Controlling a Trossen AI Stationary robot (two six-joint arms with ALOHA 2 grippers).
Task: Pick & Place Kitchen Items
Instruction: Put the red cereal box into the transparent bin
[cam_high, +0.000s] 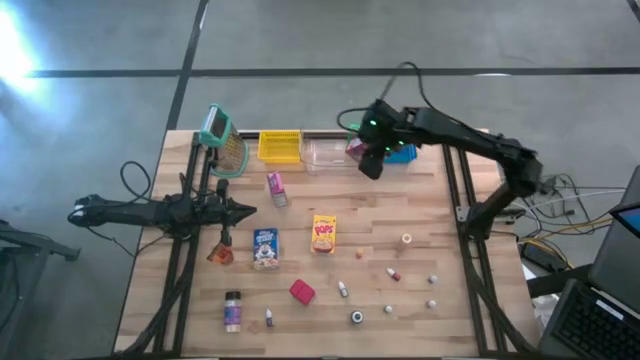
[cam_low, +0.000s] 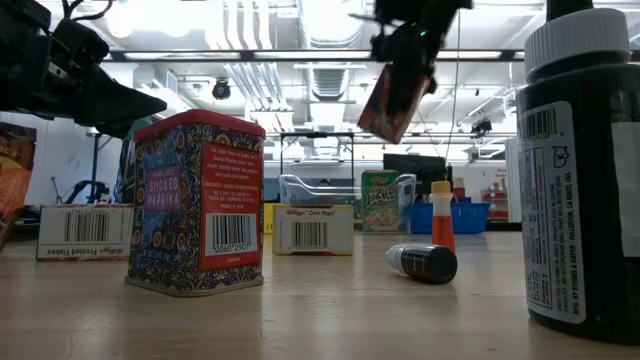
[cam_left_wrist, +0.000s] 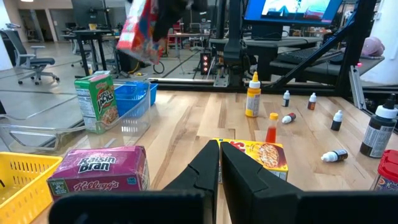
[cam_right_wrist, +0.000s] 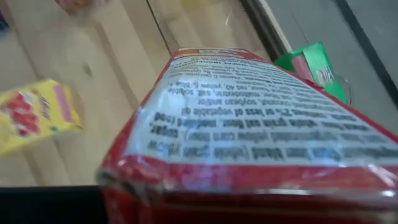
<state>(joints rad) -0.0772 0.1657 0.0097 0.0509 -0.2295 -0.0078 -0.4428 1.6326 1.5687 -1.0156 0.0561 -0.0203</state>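
My right gripper (cam_high: 368, 160) hangs high over the table's far edge, above the clear bin (cam_high: 330, 155), shut on a red mini box (cam_low: 393, 100). The same box fills the right wrist view (cam_right_wrist: 249, 130). My left gripper (cam_left_wrist: 219, 152) waits at the left side of the table, shut on nothing and pointing level toward the right. Flat on the wood lie a pink box (cam_high: 275, 187), a yellow box (cam_high: 323, 233) and a blue box (cam_high: 265, 248). A green box (cam_left_wrist: 96, 102) stands upright by the blue bin (cam_left_wrist: 134, 99). My right gripper holds the red mini box by its upper end (cam_low: 403, 62), coming at it from above and slanting down. The box hangs tilted below the fingers, lifted well clear of the table and the bins. In the right wrist view a black finger shows at the lower left, beside the box.
A yellow bin (cam_high: 280, 147), the clear bin and the blue bin (cam_high: 400, 153) line the far edge. A red tin (cam_high: 302, 291), a jar (cam_high: 232, 310) and several tiny bottles (cam_high: 392, 272) are scattered over the near half. Bare wood lies between the boxes and the bins.
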